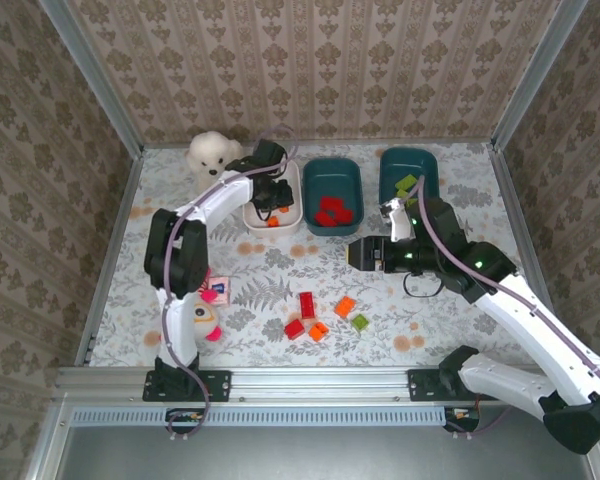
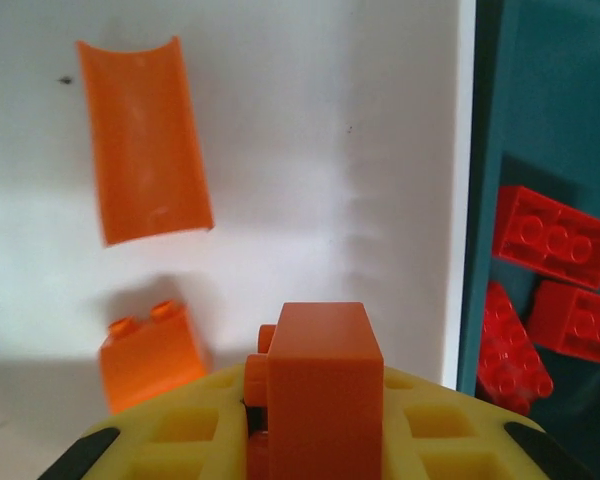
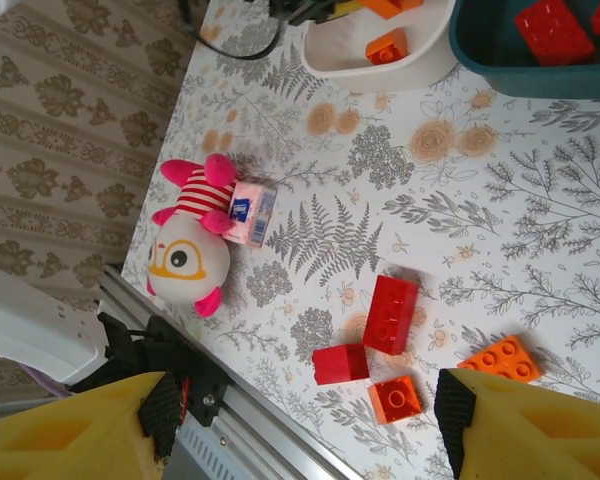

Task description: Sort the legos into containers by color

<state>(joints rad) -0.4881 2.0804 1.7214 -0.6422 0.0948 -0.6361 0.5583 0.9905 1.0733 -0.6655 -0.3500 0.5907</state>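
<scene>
My left gripper (image 1: 268,200) hangs over the white bin (image 1: 290,222), shut on an orange lego (image 2: 325,385). Below it in the white bin (image 2: 310,150) lie a curved orange piece (image 2: 145,140) and a small orange brick (image 2: 152,350). The middle teal bin (image 1: 332,166) holds red legos (image 1: 332,212). The right teal bin (image 1: 412,158) holds green ones (image 1: 407,185). My right gripper (image 1: 358,252) is open above the table's middle with nothing between its fingers. Loose on the table lie a long red brick (image 3: 391,313), a small red one (image 3: 340,363), two orange ones (image 3: 395,398) (image 3: 500,358) and a green one (image 1: 360,322).
A white plush dog (image 1: 212,152) sits at the back left beside the white bin. A pink-and-white plush doll (image 3: 190,250) and a small pink card (image 3: 252,212) lie near the left arm's base. A metal rail (image 1: 310,380) runs along the front edge.
</scene>
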